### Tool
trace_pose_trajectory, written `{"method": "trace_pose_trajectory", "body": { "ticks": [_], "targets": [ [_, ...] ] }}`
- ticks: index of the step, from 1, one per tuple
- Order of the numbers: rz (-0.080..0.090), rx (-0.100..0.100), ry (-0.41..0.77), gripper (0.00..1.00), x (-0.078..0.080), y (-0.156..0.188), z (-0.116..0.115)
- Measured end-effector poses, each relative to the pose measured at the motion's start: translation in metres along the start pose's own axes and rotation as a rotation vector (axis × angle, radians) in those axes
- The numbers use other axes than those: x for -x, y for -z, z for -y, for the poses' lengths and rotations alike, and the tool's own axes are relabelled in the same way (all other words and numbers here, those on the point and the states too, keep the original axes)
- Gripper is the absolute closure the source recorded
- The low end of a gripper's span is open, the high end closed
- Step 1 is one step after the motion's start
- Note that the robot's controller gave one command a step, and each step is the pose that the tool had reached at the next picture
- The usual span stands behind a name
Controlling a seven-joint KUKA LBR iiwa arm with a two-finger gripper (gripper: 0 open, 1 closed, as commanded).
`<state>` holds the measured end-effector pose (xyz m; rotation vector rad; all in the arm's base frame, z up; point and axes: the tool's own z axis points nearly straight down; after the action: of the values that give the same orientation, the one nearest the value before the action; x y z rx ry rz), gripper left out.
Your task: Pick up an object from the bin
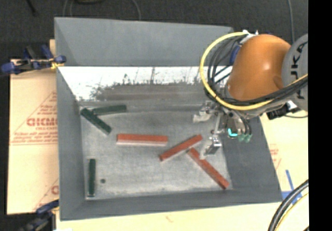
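Green bar (pixel 92 177) lies front left in the bin (pixel 145 43), running front to back, alone. Front right: long red bar (pixel 212 172), slanting toward the corner. Its far end meets a tilted red bar (pixel 179 149), mid-right. My jaws hang right over that meeting point, low in the bin; can't tell if they're released or clenched. Flat red bar (pixel 141 139) sits mid-bin, apart from the others. Back left: two green bars (pixel 97 120) touching in a V.
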<state>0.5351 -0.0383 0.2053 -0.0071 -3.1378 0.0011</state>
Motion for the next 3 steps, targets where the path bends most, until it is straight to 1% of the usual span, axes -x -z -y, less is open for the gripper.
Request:
{"method": "trace_pose_trajectory", "body": {
  "ticks": [1, 2, 3],
  "targets": [
    [0.007, -0.001, 0.001, 0.00, 0.002, 0.004, 0.000],
    [0.017, -0.001, 0.007, 0.00, 0.002, -0.037, 0.009],
    [0.005, 0.002, -0.187, 0.00, 0.007, -0.078, 0.010]
  ]
}}
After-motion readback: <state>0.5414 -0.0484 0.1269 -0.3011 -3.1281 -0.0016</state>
